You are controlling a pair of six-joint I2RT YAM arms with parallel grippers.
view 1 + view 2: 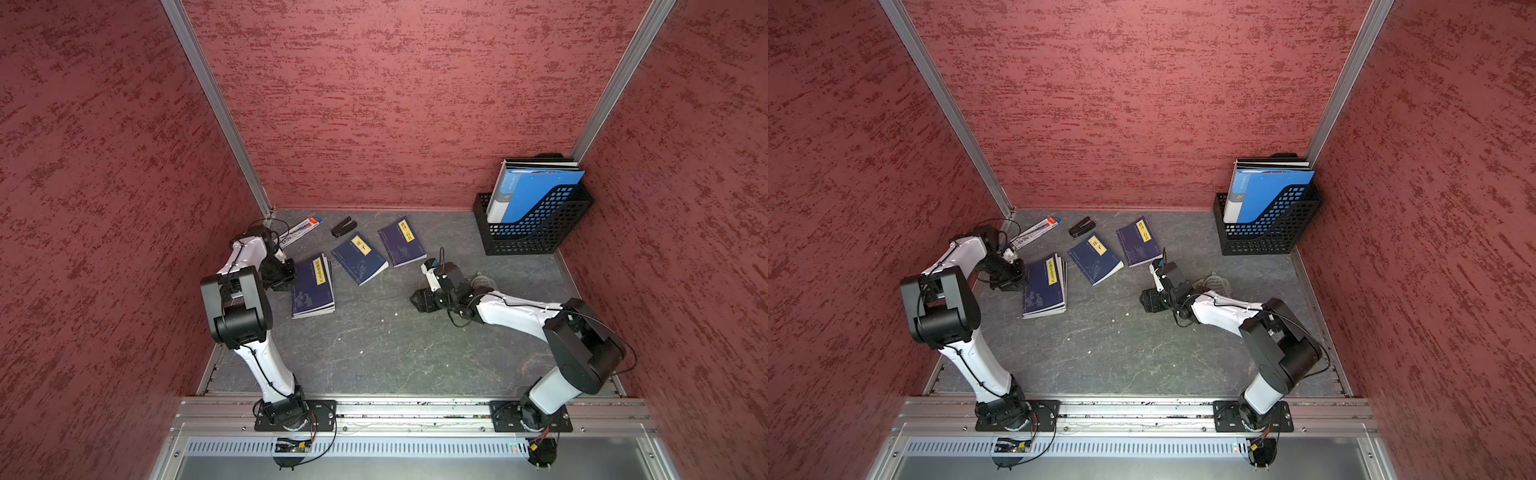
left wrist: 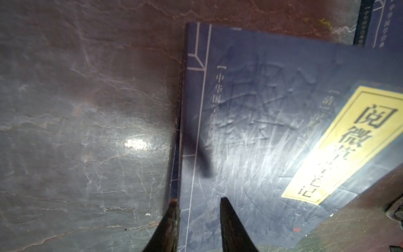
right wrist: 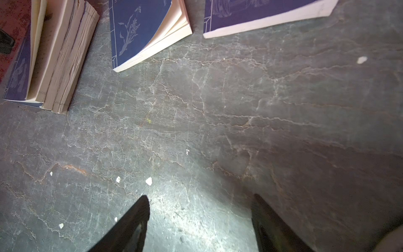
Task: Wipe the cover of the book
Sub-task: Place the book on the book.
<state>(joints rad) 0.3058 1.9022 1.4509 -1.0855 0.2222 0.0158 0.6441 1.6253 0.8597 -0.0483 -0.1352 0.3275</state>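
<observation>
While the left pincer (image 2: 198, 199) sits at the spine edge of a dark blue book (image 2: 272, 131), its fingers stand slightly parted and released. One finger (image 2: 171, 218) is beside the spine over the grey table (image 1: 374, 353), and the other is above the cover. The spine edge lies in the gap between them. Whether either tip touches the book cannot be told.

In both top views this book (image 1: 312, 291) lies flat at about 10 o'clock from the table's middle. It has a yellow title label on its cover, and its pages are fanned along the edge away from the pincer. A second book (image 1: 359, 257) lies at 11 o'clock and a third book (image 1: 402, 242) at 12 o'clock. Both are closed, cover up, and apart from each other.

The right pincer (image 3: 200, 196) hovers low near the middle of the table. Its fingers are spread wide over bare table and grasp nothing. White flecks (image 3: 148, 181) lie just ahead of it. A crumpled grey cloth (image 1: 484, 279) lies at 3 o'clock, partly hidden behind the right arm.

A black stapler (image 1: 343, 227) and a pen box (image 1: 300, 230) lie by the far edge, around 11 o'clock. A black file rack (image 1: 536, 232) holding blue folders (image 1: 536, 187) stands in the 2 o'clock corner.
</observation>
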